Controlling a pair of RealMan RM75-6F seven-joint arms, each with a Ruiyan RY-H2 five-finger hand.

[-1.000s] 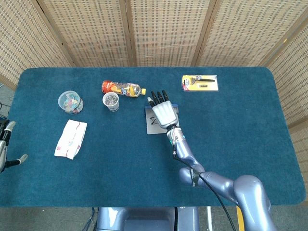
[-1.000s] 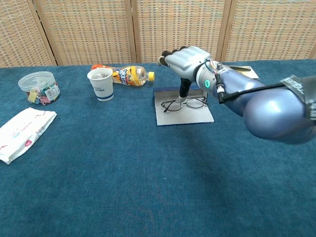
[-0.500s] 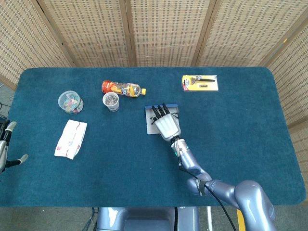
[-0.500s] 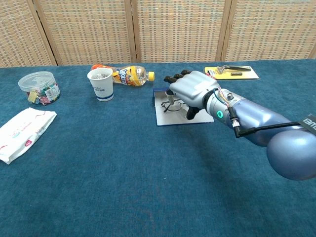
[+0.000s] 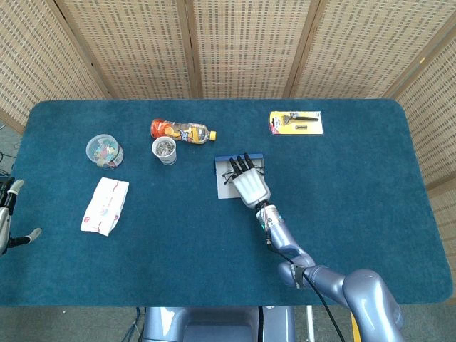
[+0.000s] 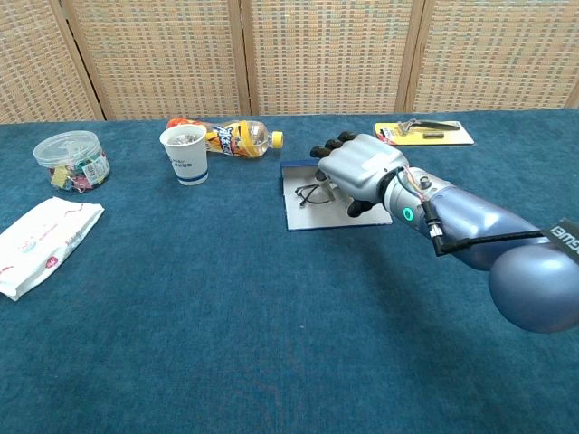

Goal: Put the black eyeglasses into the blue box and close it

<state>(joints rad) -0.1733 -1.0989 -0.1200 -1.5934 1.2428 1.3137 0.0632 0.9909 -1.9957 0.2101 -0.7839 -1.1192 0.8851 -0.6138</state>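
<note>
The wide surface (image 5: 356, 235), covered in dark teal cloth, carried the same layout throughout the second under review; only the right arm had moved. That arm had drawn back and dropped, bringing the right hand (image 6: 360, 169) from a raised position above the flat blue box (image 6: 298, 212) down to tray level. The hand lay palm-down over the right half of the open box, its dark fingertips (image 5: 240, 164) reaching toward the far edge.

The black wire-framed eyeglasses (image 6: 310, 193) were inside the box. One lens and part of the frame showed clear of the hand on the left side; the rest was hidden beneath it. Whether the fingers pinched the frame or merely rested over it could not be determined from either view. The fingers appeared partly curled in the chest view.

The left hand (image 5: 8, 214) sat at the far left edge of the head view, off the cloth, fingers apart and holding nothing.

Assessment: the right hand looked to be closing on the glasses to grasp them. The box lay open and flat, so closing remained outstanding. Risk noted: withdrawing the hand could drag the glasses out of position.
</note>
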